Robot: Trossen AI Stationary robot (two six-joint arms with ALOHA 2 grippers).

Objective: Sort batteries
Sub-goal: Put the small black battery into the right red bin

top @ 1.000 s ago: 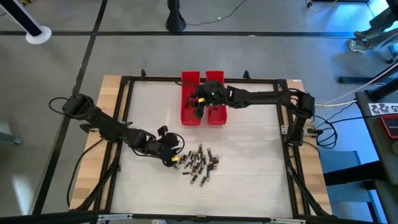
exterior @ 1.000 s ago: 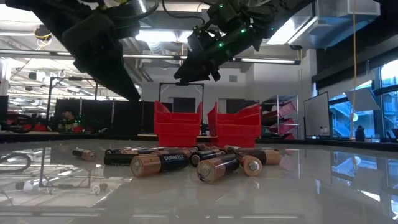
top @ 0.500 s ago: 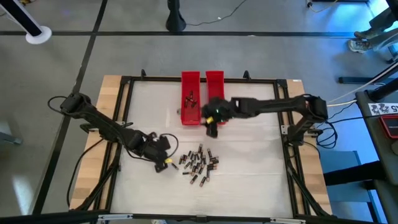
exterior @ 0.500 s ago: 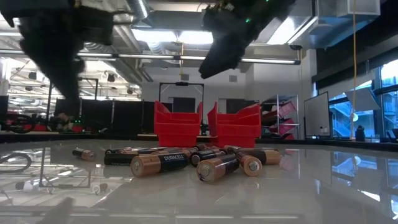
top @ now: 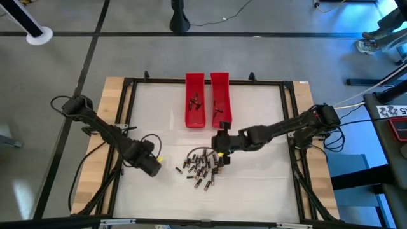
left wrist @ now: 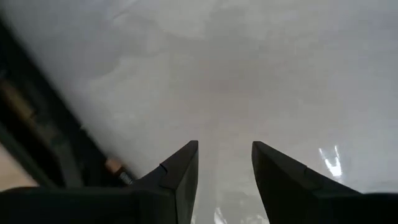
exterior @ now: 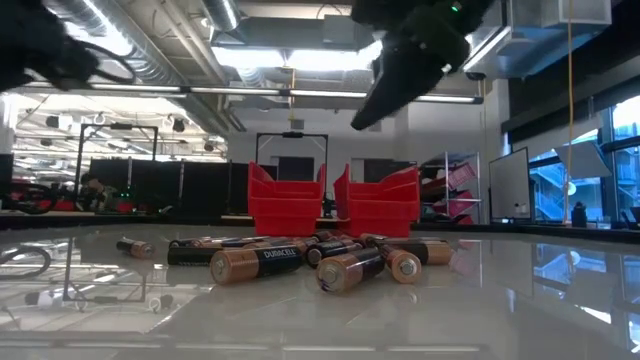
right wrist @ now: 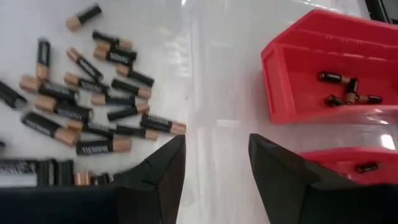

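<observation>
Several batteries (top: pixel 201 168) lie in a loose pile on the white table, near its front middle; they also fill the foreground of the low view (exterior: pixel 270 262) and the right wrist view (right wrist: pixel 93 106). Two red trays (top: pixel 194 100) (top: pixel 220 100) stand side by side at the far middle, each with a few batteries (right wrist: pixel 345 90) (right wrist: pixel 365 167) inside. My right gripper (top: pixel 219 154) (right wrist: pixel 214 149) hangs open above the pile's far right edge, with nothing between its fingers. My left gripper (top: pixel 151 166) (left wrist: pixel 224 152) points down, open and empty, over bare table left of the pile.
A black frame (top: pixel 129 114) runs around the white table top, with wooden strips outside it. One stray battery (exterior: pixel 133 247) lies apart at the pile's left. Bare table lies between the pile and the trays (right wrist: pixel 217 81).
My right gripper has swung from above the red trays toward the table's near edge and now hangs over the pile. My left gripper has drawn away from the pile toward the table's left edge, rolling and tipping until it points down. Batteries and trays have stayed put.
</observation>
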